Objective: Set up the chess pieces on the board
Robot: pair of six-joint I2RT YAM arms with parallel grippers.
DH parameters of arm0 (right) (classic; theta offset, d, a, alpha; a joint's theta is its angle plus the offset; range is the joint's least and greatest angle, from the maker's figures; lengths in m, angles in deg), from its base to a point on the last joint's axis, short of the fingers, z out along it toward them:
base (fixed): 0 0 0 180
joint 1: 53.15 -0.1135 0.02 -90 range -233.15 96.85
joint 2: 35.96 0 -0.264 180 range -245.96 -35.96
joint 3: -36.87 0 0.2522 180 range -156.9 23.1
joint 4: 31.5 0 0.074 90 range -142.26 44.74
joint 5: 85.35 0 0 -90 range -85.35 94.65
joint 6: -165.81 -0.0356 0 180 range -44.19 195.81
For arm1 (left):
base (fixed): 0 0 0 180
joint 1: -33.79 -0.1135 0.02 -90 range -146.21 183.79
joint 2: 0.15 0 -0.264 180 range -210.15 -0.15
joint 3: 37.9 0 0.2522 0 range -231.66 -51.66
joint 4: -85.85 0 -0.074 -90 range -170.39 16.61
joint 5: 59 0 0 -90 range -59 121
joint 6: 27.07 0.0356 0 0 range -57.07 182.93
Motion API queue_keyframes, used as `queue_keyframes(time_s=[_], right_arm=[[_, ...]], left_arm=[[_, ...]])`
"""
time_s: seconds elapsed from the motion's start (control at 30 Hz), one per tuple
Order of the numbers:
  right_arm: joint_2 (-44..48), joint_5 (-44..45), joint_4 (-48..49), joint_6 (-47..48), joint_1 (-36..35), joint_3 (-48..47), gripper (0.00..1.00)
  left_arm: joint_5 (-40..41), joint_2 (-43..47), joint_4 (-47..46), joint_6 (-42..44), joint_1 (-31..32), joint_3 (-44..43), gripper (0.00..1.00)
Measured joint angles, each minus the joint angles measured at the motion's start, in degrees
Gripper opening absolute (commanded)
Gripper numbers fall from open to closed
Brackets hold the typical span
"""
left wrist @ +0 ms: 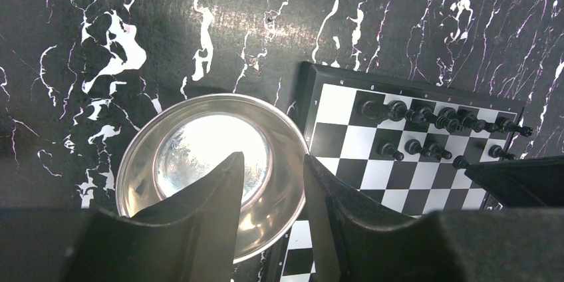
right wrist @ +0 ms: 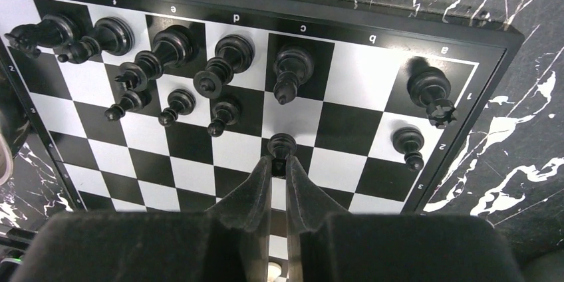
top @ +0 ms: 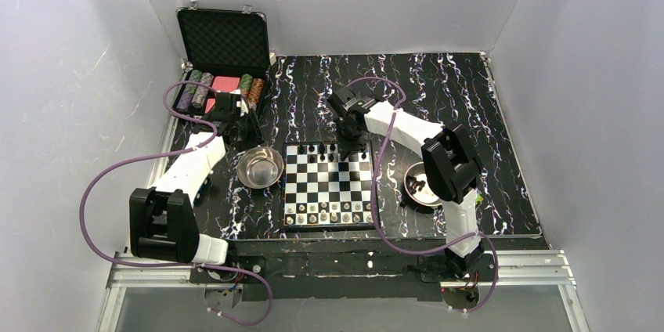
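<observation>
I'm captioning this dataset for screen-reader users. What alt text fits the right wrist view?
The right gripper pinches an upright black pawn at the second row of the chessboard. Other black pieces fill most of the back row, with more pawns in front of them.

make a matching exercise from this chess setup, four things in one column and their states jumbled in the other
Things
1. left-hand round steel bowl
2. right-hand round steel bowl
3. left pincer
4. right pincer

States
A. shut on a small black pawn
B. empty
C. open, gripping nothing
D. holds a few small dark pieces

Pairs: 1-B, 2-D, 3-C, 4-A
</observation>
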Motion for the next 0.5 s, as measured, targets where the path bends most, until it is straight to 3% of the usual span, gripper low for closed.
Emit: queue_keyframes(time_s=[0.3, 0.5], right_arm=[[-1.8, 0.0, 0.0, 0.0, 0.2, 0.0, 0.26], [-2.3, 0.0, 0.0, 0.0, 0.4, 0.0, 0.17]], left_arm=[[0.0, 0.4, 0.0, 0.0, 0.0, 0.1, 0.37], [0.0, 0.6, 0.0, 0.0, 0.0, 0.1, 0.37]])
